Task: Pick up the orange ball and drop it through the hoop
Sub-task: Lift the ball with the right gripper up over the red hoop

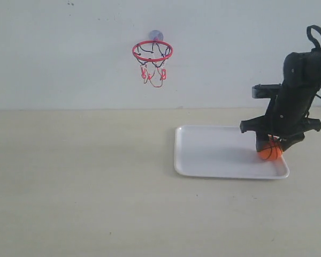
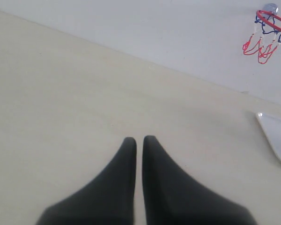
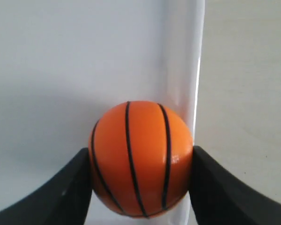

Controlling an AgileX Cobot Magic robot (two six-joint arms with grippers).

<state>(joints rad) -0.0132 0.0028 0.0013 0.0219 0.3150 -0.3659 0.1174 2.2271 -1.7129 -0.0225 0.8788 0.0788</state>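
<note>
The orange ball [image 1: 269, 151] [image 3: 140, 158], with thin black seams, sits at the right end of the white tray [image 1: 214, 152] [image 3: 61, 70]. My right gripper [image 1: 271, 148] [image 3: 140, 161] reaches down over it, shut on the ball, one finger pressed against each side. The hoop [image 1: 152, 52] [image 2: 270, 19], a red ring with a dangling net under a suction cup, hangs on the back wall to the upper left of the tray. My left gripper [image 2: 139, 140] hovers over bare table with its fingers nearly touching, holding nothing; it is outside the exterior view.
The tray's right rim [image 3: 196, 84] runs right beside the ball. A corner of the tray [image 2: 276, 136] shows in the left wrist view. Pale tabletop [image 1: 80, 176] stretches to the left of the tray, with a white wall behind.
</note>
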